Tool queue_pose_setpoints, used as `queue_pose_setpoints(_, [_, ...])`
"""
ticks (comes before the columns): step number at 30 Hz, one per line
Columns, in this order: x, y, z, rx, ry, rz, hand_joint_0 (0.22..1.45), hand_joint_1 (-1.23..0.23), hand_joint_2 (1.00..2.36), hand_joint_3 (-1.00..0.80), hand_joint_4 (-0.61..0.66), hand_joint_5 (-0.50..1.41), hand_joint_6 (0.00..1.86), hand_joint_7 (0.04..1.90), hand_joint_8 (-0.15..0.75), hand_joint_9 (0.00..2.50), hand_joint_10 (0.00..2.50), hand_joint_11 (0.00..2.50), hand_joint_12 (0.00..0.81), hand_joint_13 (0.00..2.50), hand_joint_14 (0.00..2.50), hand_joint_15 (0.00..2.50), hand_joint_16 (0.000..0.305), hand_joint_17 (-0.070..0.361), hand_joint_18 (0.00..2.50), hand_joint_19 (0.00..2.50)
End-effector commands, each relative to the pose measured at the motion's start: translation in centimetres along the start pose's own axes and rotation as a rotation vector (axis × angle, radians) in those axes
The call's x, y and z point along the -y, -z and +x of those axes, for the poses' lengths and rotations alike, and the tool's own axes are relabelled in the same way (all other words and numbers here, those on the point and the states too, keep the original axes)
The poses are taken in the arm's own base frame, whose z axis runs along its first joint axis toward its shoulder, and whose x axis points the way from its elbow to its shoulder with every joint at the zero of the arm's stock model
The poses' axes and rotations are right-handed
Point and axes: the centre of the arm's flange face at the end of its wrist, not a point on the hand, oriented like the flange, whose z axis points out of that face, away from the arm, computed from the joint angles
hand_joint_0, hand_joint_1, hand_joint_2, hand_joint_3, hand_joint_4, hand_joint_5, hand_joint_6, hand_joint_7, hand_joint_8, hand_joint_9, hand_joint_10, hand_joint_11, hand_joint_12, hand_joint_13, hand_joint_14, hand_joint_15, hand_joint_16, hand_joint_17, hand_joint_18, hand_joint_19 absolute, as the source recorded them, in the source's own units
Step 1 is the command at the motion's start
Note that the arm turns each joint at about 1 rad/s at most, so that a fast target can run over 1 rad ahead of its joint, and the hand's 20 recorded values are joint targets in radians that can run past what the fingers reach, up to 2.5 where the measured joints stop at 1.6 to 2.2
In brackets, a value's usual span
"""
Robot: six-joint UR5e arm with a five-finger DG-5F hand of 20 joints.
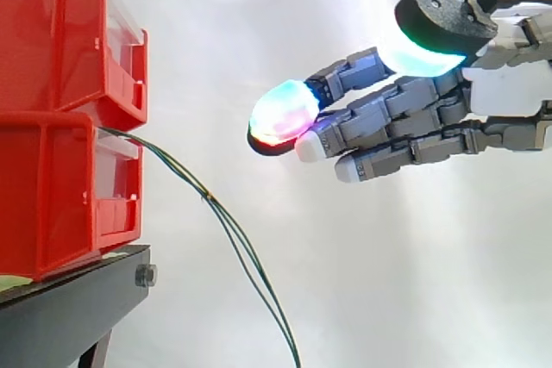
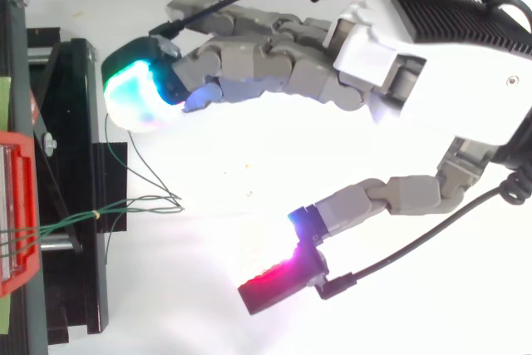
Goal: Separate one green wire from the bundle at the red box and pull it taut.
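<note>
Thin green wires (image 1: 226, 221) leave the front of the lower red box (image 1: 69, 191) and droop down to the right; from above the green wires (image 2: 125, 205) run together out of the red box (image 2: 17, 205) and spread near their ends. My hand (image 1: 405, 114) hovers to the right of the boxes, above the wires and apart from them, its fingers stretched toward the boxes. In the top view the hand (image 2: 366, 64) stands open, with the thumb (image 2: 366, 205) spread wide from the fingers and nothing held between them.
Two red boxes are stacked, the upper one (image 1: 60, 40) on the lower, on a black stand (image 1: 69, 303). The white curtain lies behind. The stand's black frame (image 2: 75, 197) is at the left in the top view.
</note>
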Motion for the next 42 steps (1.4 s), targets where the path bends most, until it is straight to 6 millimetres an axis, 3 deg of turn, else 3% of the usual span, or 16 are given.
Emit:
queue_pose_setpoints(1, [0.13, 0.13, 0.04, 0.018, -0.034, 0.019, 0.45, -0.72, 1.00, -0.50, 0.25, -0.21, 0.50, 0.76, 0.244, 0.37, 0.00, 0.09, 0.339, 0.11, 0.00, 0.00, 0.058, 0.130, 0.13, 0.25])
queue_pose_setpoints(29, [0.55, 0.61, 0.48, 0.033, -0.154, 0.049, 0.45, -0.67, 1.00, -0.50, 0.25, -0.21, 0.50, 0.76, 0.245, 0.38, 0.00, 0.10, 0.336, 0.12, 0.00, 0.00, 0.057, 0.128, 0.14, 0.25])
queue_pose_setpoints(42, [0.75, 1.06, 0.79, 0.017, -0.314, 0.077, 0.46, -0.65, 1.00, -0.50, 0.24, -0.21, 0.50, 0.77, 0.242, 0.39, 0.01, 0.11, 0.334, 0.12, 0.00, 0.00, 0.056, 0.127, 0.14, 0.25])
